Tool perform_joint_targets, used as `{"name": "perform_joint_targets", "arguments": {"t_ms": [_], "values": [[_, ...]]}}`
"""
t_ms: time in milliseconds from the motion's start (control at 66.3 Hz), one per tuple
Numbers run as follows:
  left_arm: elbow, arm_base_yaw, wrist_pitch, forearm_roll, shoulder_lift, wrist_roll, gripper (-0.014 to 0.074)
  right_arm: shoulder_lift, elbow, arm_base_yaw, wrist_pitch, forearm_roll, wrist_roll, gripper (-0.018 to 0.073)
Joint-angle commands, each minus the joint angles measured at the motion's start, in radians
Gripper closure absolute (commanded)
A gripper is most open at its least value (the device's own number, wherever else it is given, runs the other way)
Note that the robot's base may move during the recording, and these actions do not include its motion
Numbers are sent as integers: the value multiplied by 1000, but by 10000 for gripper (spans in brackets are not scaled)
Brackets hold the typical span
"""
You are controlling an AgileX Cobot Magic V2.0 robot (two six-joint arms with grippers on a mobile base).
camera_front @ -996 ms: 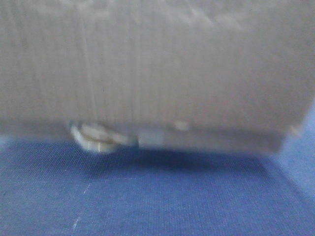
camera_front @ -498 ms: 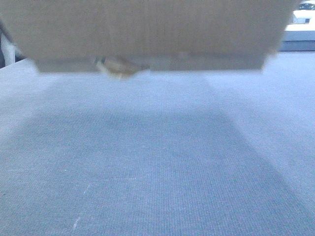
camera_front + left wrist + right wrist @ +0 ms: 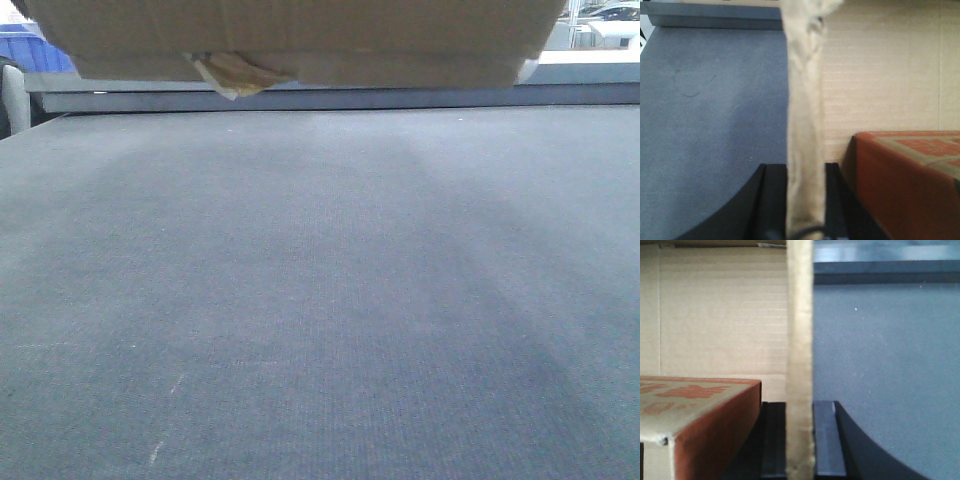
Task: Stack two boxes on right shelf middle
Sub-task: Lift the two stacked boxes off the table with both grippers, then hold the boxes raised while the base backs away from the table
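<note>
Left hand point(image 3: 805, 200) pinching carton wall point(image 3: 805, 100), lettering point(image 3: 922, 146) illegible

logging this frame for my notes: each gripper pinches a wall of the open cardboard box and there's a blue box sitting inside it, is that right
Not quite: the inner box is red, not blue, as both wrist-mounted views show. The rest holds: the left gripper and the right gripper each pinch a wall of the open cardboard box.

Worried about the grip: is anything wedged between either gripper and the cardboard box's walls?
Nothing visible. The left gripper and right gripper each clamp a wall of the cardboard box directly; the red box lies inside, beside them, not between.
</note>
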Motion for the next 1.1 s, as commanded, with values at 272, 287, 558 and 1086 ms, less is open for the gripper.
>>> {"name": "perform_joint_targets", "arguments": {"t_ms": [272, 287, 558, 1086], "values": [[62, 3, -32, 51, -101, -7, 708, -63, 15, 40, -17, -123, 8, 715], [69, 3, -42, 52, -103, -10, 708, -63, 22, 40, -24, -127, 10, 715], [107, 3, -97, 69, -112, -57, 708, -95, 108, 40, -98, -162, 61, 715], [107, 3, -82, 67, -112, -57, 708, -95, 108, 40, -134, -162, 61, 715]]}}
